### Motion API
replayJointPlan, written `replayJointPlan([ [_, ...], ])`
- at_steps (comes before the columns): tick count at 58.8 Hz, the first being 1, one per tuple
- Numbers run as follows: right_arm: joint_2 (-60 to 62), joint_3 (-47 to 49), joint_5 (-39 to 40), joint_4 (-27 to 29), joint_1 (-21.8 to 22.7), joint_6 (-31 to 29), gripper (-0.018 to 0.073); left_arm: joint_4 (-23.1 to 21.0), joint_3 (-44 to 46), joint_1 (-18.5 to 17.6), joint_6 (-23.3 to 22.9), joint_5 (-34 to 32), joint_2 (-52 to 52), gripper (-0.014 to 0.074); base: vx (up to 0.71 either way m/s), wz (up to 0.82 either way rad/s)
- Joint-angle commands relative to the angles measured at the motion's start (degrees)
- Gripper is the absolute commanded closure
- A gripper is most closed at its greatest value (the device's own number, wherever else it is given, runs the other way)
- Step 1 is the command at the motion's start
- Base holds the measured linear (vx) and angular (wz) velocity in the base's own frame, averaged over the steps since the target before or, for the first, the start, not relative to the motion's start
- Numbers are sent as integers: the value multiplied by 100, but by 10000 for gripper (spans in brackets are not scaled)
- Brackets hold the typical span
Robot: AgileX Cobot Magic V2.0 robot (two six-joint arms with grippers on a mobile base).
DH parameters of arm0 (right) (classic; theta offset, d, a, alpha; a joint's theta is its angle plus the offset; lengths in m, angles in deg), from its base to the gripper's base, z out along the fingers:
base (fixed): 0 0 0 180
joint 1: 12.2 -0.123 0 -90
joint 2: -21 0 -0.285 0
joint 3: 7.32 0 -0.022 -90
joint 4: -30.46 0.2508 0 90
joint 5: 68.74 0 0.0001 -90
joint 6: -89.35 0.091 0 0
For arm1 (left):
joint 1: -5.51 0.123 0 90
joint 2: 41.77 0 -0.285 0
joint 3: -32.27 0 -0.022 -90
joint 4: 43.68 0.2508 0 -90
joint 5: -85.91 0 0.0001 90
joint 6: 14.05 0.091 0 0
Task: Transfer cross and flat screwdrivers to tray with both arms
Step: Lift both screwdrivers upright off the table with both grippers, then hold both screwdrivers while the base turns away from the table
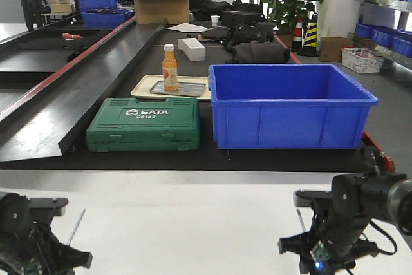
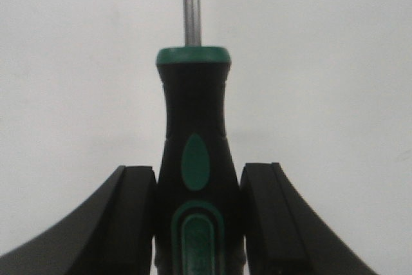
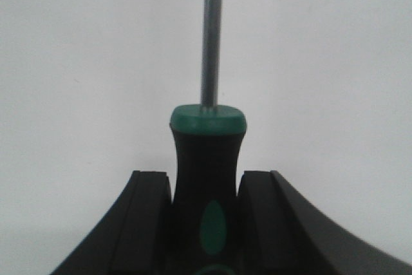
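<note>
Left jaws clamp left screwdriver [image 2: 193,159], right jaws clamp right screwdriver [image 3: 206,165], shafts toward 12 o'clock; tray unseen, delivery pending.

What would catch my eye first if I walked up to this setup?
The big blue bin at the right of the black bench, with a green case to its left and an orange bottle standing behind that case. Up close, the left gripper clamps the left screwdriver and the right gripper the right screwdriver, each by its black-and-green handle.
</note>
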Motion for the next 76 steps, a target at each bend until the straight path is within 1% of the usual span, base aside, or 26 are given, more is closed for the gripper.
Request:
replayJointPlan([
  [1,879,146,264,-12,20,-56,569,-52,133,-24,72,-356,777,600,0,0],
  [15,2285,146,581,-33,20,-74,568,-52,133,-24,126,-472,1965,600,0,0],
  [28,3713,57,1050,9,20,-354,568,-52,133,-24,132,-661,3302,600,0,0],
  [34,4519,-376,1576,3,20,-359,568,-52,133,-24,231,-717,3892,600,0,0],
  [40,5358,-1060,2154,-7,20,-359,568,-52,133,-24,379,-690,4440,600,0,0],
  [47,6230,-1745,2501,-20,20,-370,568,-52,131,-24,519,-684,4938,600,0,0],
  [55,7083,-2217,2502,-33,26,-402,568,-59,-24,-24,518,-828,5504,599,0,0],
  [66,7987,-2405,2163,-33,26,-450,568,-59,-743,-24,512,-1262,6448,599,0,0],
  [76,8366,-2405,1965,-85,26,-468,567,-75,-956,-24,350,-1146,7045,598,0,0],
])
